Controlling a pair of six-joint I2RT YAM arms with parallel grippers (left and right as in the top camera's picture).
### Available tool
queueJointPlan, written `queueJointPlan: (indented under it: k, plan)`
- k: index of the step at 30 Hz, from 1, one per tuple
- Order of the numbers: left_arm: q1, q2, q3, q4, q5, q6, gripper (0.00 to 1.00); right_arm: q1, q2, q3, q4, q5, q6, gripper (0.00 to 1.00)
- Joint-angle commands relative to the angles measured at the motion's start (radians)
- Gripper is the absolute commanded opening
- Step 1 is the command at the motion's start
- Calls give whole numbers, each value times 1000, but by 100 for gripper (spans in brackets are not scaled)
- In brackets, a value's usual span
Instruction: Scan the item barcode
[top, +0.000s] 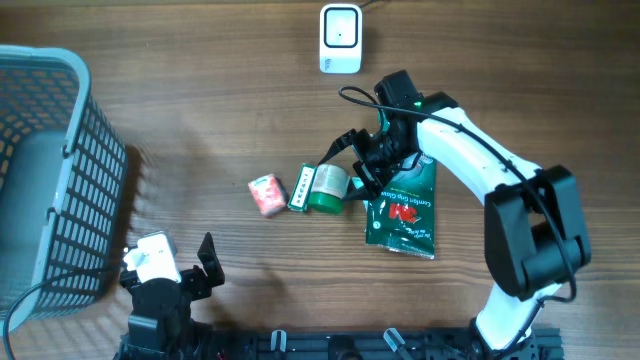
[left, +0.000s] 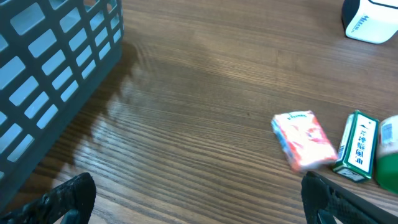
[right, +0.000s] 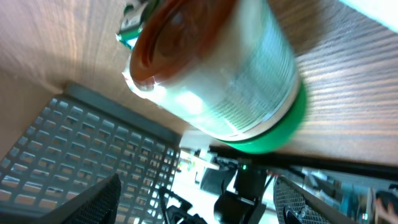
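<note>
- Green-lidded jar (top: 327, 187): lies on its side on the table (top: 200, 100), near the middle, well below the white scanner (top: 340, 38).
- In the right wrist view the jar fills about a quarter of the frame, at the upper middle, its pale wall and green lid blurred.
- Right gripper (top: 372, 170): low over the jar's right end. Its 2 fingers (right: 93, 199) are spread wide, and the jar sits just ahead of the tips, not pinched.
- Green-and-white box (top: 302, 187): just beside the jar on its left.
- Pink packet (top: 267, 194): left of the box, a little apart from it.
- Dark green pouch (top: 405, 210): flat on the table to the right of the jar, partly under the right arm.
- Left gripper (top: 180, 265): at the near table edge, well apart from all 4 items, its fingers (left: 62, 199) spread and holding nothing.
- Grey basket (top: 60, 180): at the left edge of the table.
</note>
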Motion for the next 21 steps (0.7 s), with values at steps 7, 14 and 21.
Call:
queueJointPlan:
  k: [7,14,21]
  plan:
    - [6,-4,-6,2,-6,-8,100,5,0,54,0,93,-199,99]
    - [6,-4,-6,2,-6,-8,100,43,-237,54,-139,527,-449,100]
    - [6,-4,-6,2,-6,-8,100,425,-248,54,-131,1098,-659,100]
